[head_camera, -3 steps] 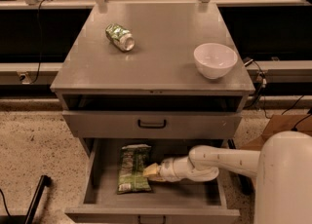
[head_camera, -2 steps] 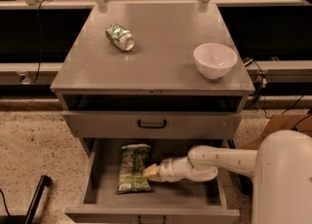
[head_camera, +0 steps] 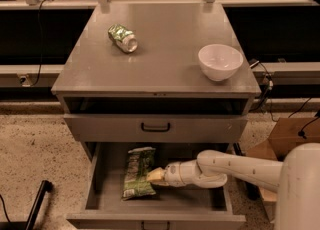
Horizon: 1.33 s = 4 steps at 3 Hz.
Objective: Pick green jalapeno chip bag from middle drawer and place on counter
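Note:
The green jalapeno chip bag point(head_camera: 138, 171) lies flat on the floor of the open middle drawer point(head_camera: 93, 186), left of centre, with its long side running front to back. My gripper point(head_camera: 155, 175) reaches in from the right, low inside the drawer, and its tip is at the bag's right edge. The white arm point(head_camera: 235, 166) stretches across the right half of the drawer. The counter point(head_camera: 165, 49) is the grey top of the cabinet, above the drawers.
A green-and-silver drink can point(head_camera: 123, 38) lies on its side at the counter's back left. A white bowl point(head_camera: 220, 61) stands at its right. A shut drawer front point(head_camera: 155, 126) sits above the open drawer. A cardboard box point(head_camera: 287, 136) stands on the floor at right.

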### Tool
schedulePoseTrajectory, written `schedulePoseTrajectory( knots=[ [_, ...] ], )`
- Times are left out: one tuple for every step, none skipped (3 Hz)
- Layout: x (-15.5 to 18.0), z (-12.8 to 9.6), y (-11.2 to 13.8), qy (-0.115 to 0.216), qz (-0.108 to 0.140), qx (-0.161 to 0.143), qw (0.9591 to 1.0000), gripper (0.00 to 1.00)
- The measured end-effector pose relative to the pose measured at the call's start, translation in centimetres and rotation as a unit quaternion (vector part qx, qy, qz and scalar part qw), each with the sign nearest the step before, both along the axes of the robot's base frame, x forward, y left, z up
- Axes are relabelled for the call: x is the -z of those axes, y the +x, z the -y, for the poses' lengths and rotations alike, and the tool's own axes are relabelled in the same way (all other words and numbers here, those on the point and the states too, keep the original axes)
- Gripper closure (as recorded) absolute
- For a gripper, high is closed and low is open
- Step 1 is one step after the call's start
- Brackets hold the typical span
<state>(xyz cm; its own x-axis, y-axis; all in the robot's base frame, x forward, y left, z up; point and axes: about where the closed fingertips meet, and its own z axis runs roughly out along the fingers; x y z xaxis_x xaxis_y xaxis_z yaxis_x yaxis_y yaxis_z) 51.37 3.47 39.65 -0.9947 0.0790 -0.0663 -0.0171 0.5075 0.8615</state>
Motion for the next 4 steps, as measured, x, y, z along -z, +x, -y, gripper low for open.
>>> schedulePoseTrajectory(
  knots=[
    [-5.8, -0.3, -2.2, 0.058, 0.051, -0.026, 0.9967, 1.00],
    [-12.5, 0.9, -4.4, 0.113, 0.100, -0.039, 0.9877, 1.00],
    [-18.7, 2.4, -5.7, 0.155, 0.138, -0.050, 0.9770, 1.00],
    [-24.2, 3.1, -7.5, 0.182, 0.170, -0.080, 0.9652, 1.00]
  ],
)
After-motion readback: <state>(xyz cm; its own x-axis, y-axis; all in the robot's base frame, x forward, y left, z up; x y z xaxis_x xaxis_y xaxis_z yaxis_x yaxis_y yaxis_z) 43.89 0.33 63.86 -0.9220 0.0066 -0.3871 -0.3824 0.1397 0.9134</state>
